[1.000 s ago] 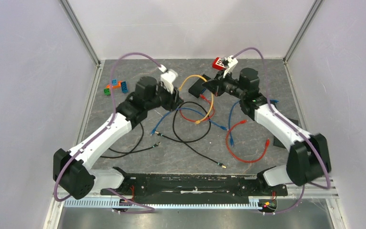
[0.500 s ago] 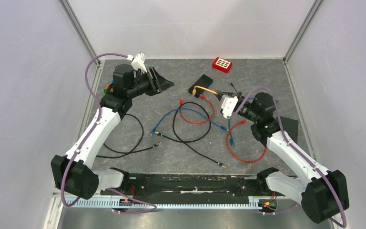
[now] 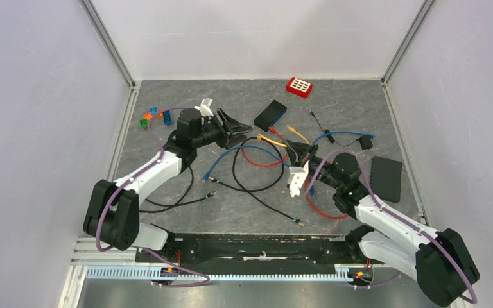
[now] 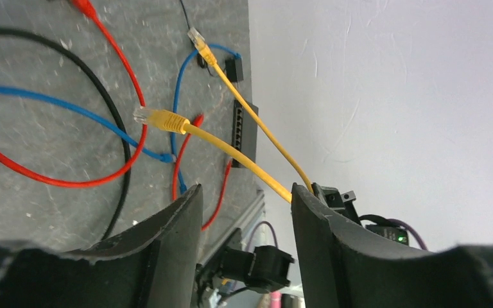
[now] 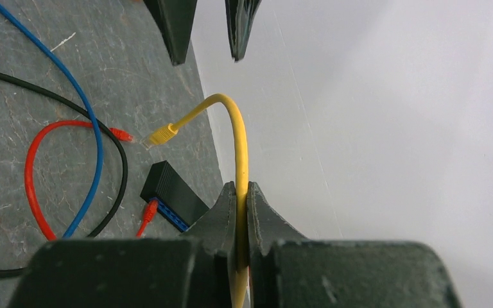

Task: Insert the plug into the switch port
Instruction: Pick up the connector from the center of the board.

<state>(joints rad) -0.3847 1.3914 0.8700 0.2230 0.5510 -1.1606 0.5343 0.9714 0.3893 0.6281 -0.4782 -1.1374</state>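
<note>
My right gripper [image 3: 305, 153] is shut on a yellow cable [image 5: 239, 138], pinched between its fingers [image 5: 226, 205] a little behind its plug. That yellow plug [image 5: 163, 134] hangs free above the mat; it also shows in the top view [image 3: 262, 136] and the left wrist view [image 4: 157, 118]. The cable's other yellow plug [image 4: 198, 40] lies further off. A black switch with a blue port face [image 5: 172, 194] lies at the back centre [image 3: 270, 114], with a red plug [image 5: 148, 211] at its ports. My left gripper [image 3: 242, 131] is open and empty [image 4: 244, 189], facing the yellow plug.
A second black box with a row of ports [image 4: 244, 131] lies at the right [image 3: 386, 178]. Red [image 3: 324, 212], blue [image 3: 266, 153] and black [image 3: 247, 186] cables loop across the middle of the mat. A red keypad [image 3: 300, 86] sits at the back. Coloured blocks [image 3: 154, 116] lie back left.
My right arm has pulled back towards the near edge with the yellow cable, its plug now away from the switch. My left gripper has turned to face the yellow plug.
</note>
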